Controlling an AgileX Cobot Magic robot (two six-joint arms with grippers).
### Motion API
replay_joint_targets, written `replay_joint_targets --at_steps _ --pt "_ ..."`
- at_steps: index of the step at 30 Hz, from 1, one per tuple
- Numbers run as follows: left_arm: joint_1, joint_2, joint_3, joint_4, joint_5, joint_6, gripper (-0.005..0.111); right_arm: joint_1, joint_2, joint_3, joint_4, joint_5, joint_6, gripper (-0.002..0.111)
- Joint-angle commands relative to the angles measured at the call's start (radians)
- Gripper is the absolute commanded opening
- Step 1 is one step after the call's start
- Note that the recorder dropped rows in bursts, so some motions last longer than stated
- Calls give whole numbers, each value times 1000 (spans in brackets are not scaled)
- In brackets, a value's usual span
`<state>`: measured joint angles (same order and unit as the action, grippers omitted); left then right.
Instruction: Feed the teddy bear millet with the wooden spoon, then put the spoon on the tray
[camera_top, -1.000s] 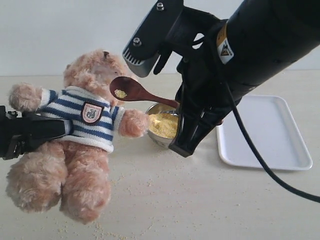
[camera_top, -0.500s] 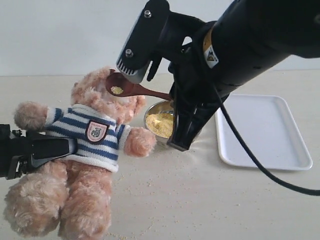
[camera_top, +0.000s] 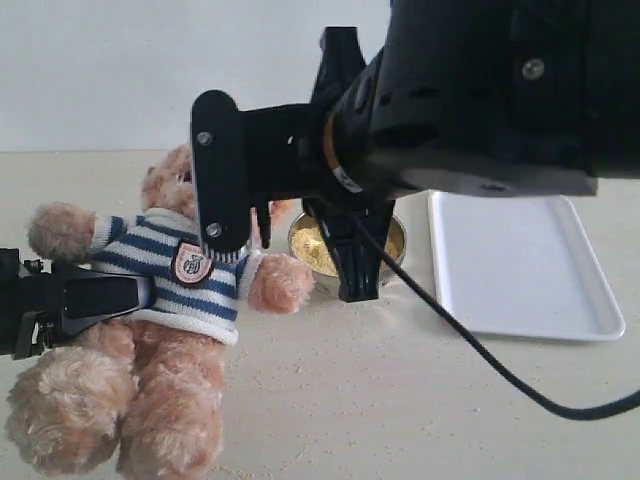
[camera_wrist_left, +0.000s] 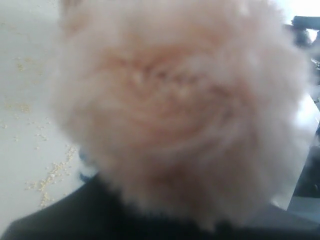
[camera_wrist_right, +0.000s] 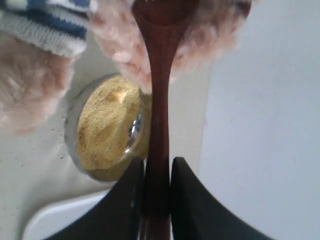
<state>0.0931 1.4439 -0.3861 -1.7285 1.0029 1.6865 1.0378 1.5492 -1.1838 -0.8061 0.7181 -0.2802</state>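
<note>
Right gripper (camera_wrist_right: 157, 167) clenched on wooden spoon (camera_wrist_right: 160, 100) handle. The spoon's bowl is out ahead of the fingertips, in among teddy bear (camera_top: 170, 290) face fur. Millet (camera_wrist_right: 107, 127) in steel bowl (camera_wrist_right: 70, 135) sits just beside that gripper, below the handle. Tray (camera_top: 530, 270) is near it, apart from the spoon. Left gripper (camera_top: 120, 296) grasps the bear's striped side. Stray grains (camera_wrist_left: 50, 172) lie on table (camera_top: 400, 400).
</note>
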Motion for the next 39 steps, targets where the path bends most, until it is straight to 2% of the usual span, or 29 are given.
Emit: replay_joint_targets --at_steps 1,8,13,20,33,39 --pt "4 1 2 -16 76 5 5 64 13 -5 -136 -2 19 0" --pt "4 1 2 -16 152 5 5 118 88 -5 -354 179 25 0" --pt "4 1 2 -16 160 5 5 157 109 -5 -595 300 163 0" --pt "4 1 2 -16 155 5 5 190 109 -2 -703 448 201 0" --pt "4 1 2 -16 108 5 5 218 99 -2 -659 495 206 0" --pt "4 1 2 -16 92 5 5 218 99 -2 -640 503 299 0"
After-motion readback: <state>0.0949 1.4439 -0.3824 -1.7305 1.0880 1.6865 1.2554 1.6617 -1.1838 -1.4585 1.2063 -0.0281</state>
